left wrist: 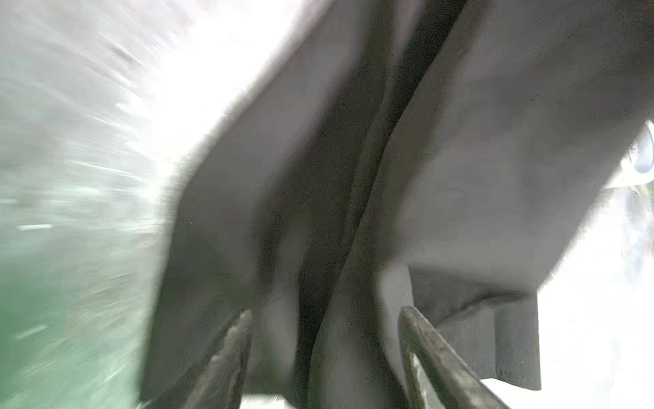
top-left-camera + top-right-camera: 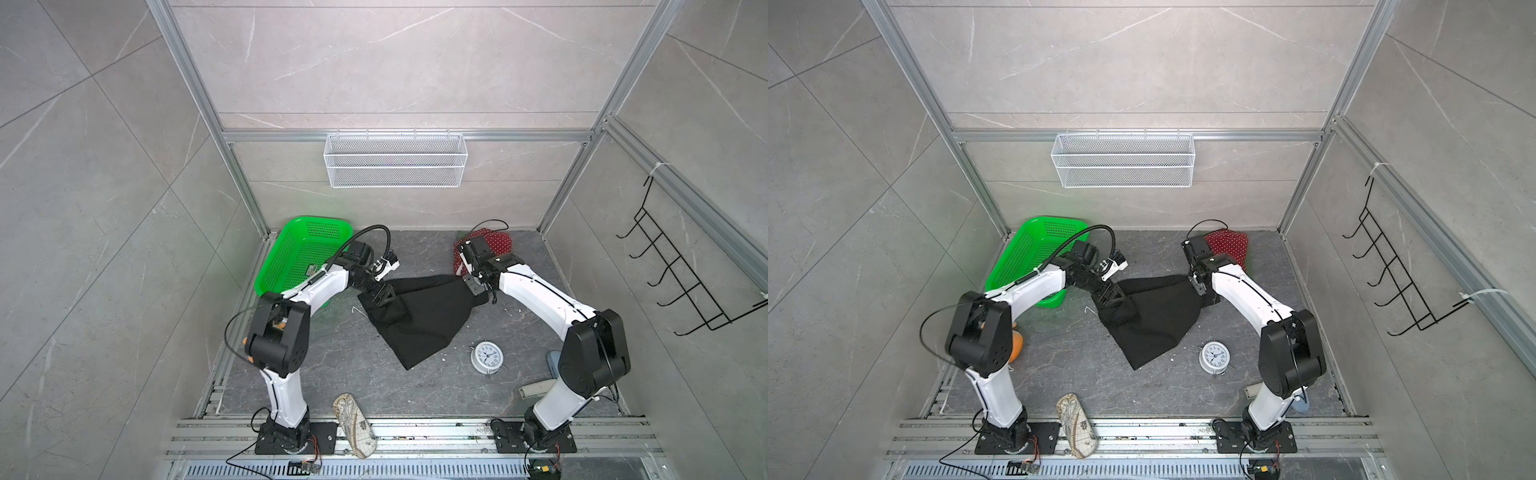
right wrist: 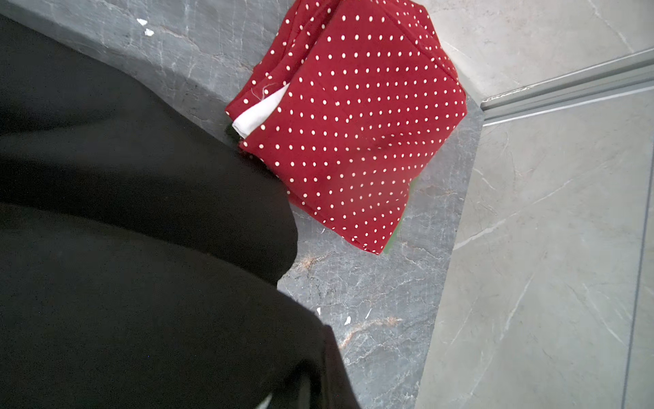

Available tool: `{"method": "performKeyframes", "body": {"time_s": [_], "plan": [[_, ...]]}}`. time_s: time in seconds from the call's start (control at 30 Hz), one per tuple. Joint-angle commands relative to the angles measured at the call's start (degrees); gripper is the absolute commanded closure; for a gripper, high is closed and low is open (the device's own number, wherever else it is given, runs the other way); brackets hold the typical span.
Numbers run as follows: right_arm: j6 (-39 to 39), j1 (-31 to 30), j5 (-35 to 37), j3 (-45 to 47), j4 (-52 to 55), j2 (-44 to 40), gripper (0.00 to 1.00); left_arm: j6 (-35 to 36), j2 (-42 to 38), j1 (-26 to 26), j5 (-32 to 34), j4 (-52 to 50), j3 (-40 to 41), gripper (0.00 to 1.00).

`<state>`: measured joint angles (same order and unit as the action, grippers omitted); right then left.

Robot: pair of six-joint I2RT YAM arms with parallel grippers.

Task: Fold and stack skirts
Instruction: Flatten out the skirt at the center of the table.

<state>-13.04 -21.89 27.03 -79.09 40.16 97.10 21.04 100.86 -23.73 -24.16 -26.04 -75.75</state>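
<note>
On the dark stone table (image 2: 332,374), most of the middle is taken up by the black skirt (image 2: 419,316). It is spread open as one broad sheet, its pointed end toward the near side and its two far corners drawn up toward the arms. No fold is seen in it yet, so it is judged to be the garment in hand and the last one to be dealt with.

In the far right corner the red skirt (image 3: 354,117) is laid as a compact folded packet (a white lining strip shows at one edge). A thin sliver of the green skirt (image 3: 389,244) is seen under its edge, so the green one is taken to be beneath the red, though its fold cannot be checked. Two of the three skirts are therefore judged folded and stacked. What is left is to fold the black one and place it on that pile, which lies just beyond its far right corner.

The left gripper (image 1: 325,315) is seen at the skirt's far left corner with its jaws parted. Cloth runs between the fingers (image 1: 233,354) but is not pinched. The right gripper (image 2: 476,286) is clenched at the skirt's far right corner, and in both top views the cloth is seen rising to it, so that corner is judged to be held. With only one corner gripped, the left corner would have to be taken up again before a clean fold could be made.
</note>
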Motion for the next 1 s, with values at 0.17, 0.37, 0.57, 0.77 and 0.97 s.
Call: {"method": "performKeyframes", "body": {"time_s": [0.17,0.37,0.57,0.77,0.97], "plan": [[1.44,0.71,-1.63,-1.85,-1.11,1.79,1.0,2.93,-17.16,-5.18,8.43,7.37,10.45,0.31],[0.71,0.78,-1.75,-2.3,-1.12,2.29,1.0,1.17,-18.83,-14.57,10.87,6.27,17.49,0.35],[0.59,0.88,-2.19,-2.17,-1.44,2.11,1.0,-5.31,-14.58,-16.88,13.06,7.42,19.63,0.38],[0.74,0.92,-2.75,-1.89,-1.75,1.69,1.0,-5.22,-11.65,-16.37,17.85,13.63,21.63,0.38],[0.67,1.1,-2.81,-1.28,-2.09,1.35,1.0,-4.58,-7.59,-14.79,17.84,14.69,20.65,0.38]]}}
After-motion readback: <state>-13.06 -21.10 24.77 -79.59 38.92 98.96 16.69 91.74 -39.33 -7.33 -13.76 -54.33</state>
